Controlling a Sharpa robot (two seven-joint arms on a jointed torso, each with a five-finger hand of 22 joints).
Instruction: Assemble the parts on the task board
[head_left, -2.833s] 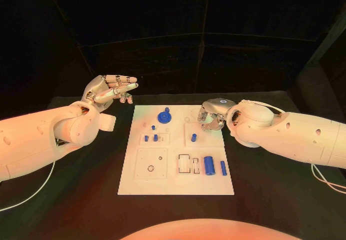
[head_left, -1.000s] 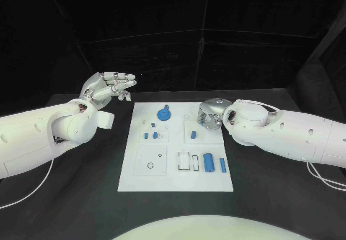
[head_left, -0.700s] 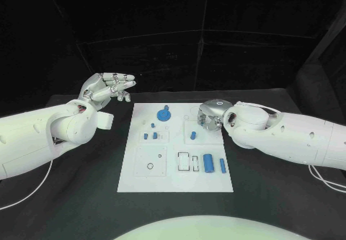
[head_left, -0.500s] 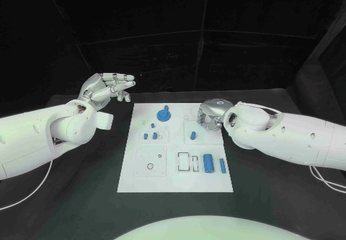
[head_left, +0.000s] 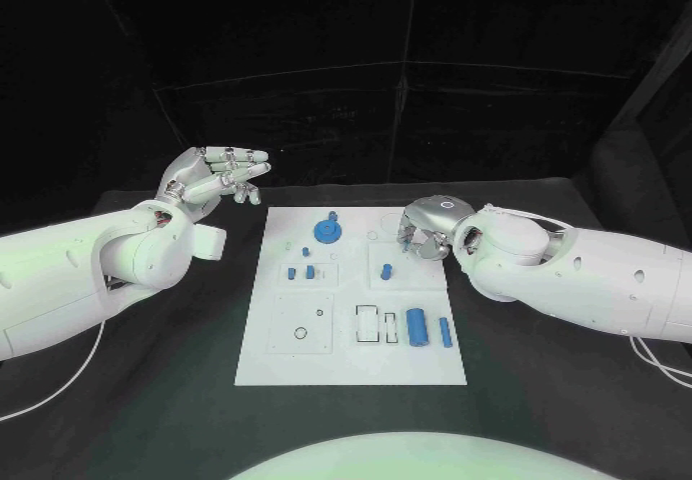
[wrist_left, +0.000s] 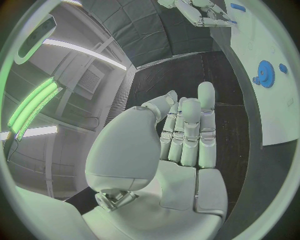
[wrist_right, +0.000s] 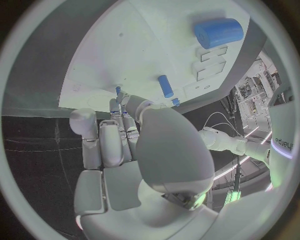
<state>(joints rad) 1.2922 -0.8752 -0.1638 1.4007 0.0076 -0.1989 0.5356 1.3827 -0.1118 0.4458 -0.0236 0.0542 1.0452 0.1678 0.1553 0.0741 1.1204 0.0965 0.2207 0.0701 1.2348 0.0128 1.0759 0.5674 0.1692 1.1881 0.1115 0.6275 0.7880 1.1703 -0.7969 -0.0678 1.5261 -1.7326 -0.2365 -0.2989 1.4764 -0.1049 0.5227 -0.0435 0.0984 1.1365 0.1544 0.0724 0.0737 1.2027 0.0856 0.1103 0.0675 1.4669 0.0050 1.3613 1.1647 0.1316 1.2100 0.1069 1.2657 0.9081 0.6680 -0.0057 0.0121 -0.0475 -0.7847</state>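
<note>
The right hand's fingers (head_left: 414, 240) are curled down over the far right corner of the task board (head_left: 289, 365). From the wrist camera the fingertips (wrist_right: 125, 106) sit right at the board's face, but I honestly can't tell whether they're pinching anything or just hooked in empty.

What the next move hangs on, I'd guess, is the small blue peg (head_left: 387, 270). It's on the board just toward the robot from those fingers, close but not touching them. In the wrist view the same peg (wrist_right: 165, 86) is just past the fingertips, and it looks to stand upright on the board. So the right hand is by far the nearer one, and it would only need a short pull back toward the robot to get over the peg.

Further toward the robot from that peg are the fat blue cylinder (head_left: 417, 327) and a thin blue pin (head_left: 444, 332) beside it, both lying lengthwise, next to a couple of empty rectangular slots (head_left: 368, 325). Across the board from the peg, the blue gear (head_left: 329, 232) sits near the far edge, with a few little blue studs (head_left: 300, 271) just toward the robot from it.

The left hand (head_left: 216, 175) is off the board, raised above the black surface (head_left: 159, 400) past the board's far left corner. Its fingers (wrist_left: 187, 135) are slack, half bent, holding nothing.
</note>
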